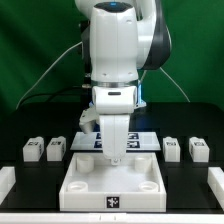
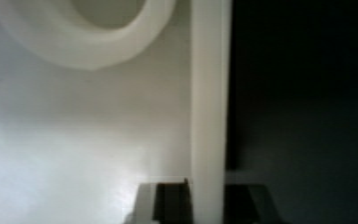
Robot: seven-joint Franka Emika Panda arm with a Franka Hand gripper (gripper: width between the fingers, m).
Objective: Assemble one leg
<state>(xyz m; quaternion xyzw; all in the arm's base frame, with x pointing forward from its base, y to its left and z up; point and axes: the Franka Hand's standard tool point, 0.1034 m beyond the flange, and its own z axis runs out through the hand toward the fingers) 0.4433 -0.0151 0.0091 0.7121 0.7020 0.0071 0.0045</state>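
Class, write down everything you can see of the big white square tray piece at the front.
The tray piece is white, plastic-looking and square, with raised walls, round corner sockets and a black-and-white tag on its front wall. It lies flat on the black table. The gripper is closed on its far wall.

Each white leg (image 1: 33,149) bears a black-and-white tag (image 1: 32,152); table (image 1: 15,128) black, backdrop (image 1: 30,40) green.
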